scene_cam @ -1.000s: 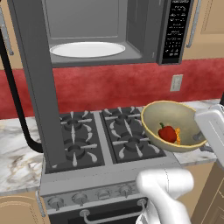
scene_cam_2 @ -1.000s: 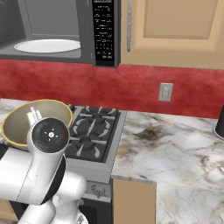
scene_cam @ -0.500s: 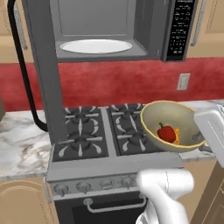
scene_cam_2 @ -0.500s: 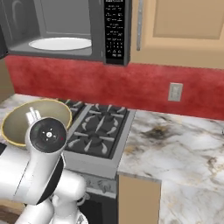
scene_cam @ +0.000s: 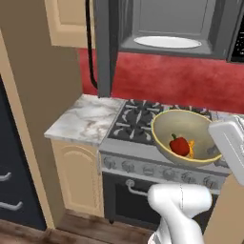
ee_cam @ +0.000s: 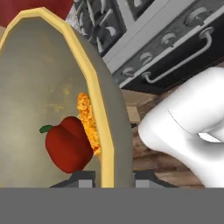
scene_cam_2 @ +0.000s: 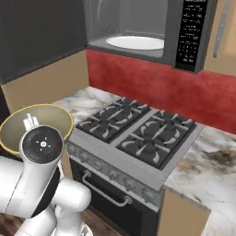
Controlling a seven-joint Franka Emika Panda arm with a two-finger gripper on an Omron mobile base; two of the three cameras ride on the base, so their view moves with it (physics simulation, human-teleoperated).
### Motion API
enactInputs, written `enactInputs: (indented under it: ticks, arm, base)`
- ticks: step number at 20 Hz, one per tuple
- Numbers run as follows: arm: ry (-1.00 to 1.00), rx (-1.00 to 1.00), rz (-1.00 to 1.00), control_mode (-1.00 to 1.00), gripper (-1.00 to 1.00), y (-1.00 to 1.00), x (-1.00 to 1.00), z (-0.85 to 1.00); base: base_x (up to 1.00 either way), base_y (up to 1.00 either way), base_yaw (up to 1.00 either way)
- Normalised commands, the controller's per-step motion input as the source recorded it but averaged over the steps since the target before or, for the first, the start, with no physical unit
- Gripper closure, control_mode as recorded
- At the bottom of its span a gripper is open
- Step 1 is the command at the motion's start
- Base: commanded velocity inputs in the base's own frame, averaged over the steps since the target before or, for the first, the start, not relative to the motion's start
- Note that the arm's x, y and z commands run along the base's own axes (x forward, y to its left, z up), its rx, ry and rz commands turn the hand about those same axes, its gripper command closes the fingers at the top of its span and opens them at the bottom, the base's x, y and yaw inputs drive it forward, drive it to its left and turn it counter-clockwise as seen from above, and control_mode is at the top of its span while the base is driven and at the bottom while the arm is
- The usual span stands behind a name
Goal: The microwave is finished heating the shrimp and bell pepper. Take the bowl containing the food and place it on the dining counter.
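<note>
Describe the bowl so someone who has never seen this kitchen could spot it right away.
Find the black gas stove below the open microwave. In front of its knob panel, the gripper holds up a round beige bowl by its yellowish rim. It alone carries food: a red bell pepper beside an orange shrimp.

I have the white arm with dark joints (scene_cam: pixel 178 209) rising from the lower right of my left base view, bending at a rounded elbow, with the flat white hand section (scene_cam: pixel 231 145) reaching up at the right edge. From the right base side the dark round joint cap (scene_cam_2: pixel 42 144) faces me, low on the left. My pincer (ee_cam: pixel 113 178) is closed tight on the thin yellowish rim of the round beige-tan ceramic bowl (ee_cam: pixel 52 78), one small dark finger tip (ee_cam: pixel 83 178) on each side of the wall.
</note>
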Motion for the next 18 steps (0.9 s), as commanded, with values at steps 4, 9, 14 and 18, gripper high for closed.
enactInputs:
  ticks: [4, 9, 14, 18]
  arm:
    - [0.0, 0.0, 0.0, 1.0, 1.0, 0.0, 0.0, 0.0]
    - [0.0, 0.0, 0.0, 1.0, 1.0, 0.0, 0.0, 0.0]
    - [0.0, 0.0, 0.0, 1.0, 1.0, 0.0, 0.0, 0.0]
    - [0.0, 0.0, 0.0, 1.0, 1.0, 0.0, 0.0, 0.0]
  base:
    - [-0.23, 0.0, 0.82]
    - [-0.05, 0.09, 0.89]
    - [0.08, 0.25, 0.87]
    - [0.24, 0.3, 0.83]
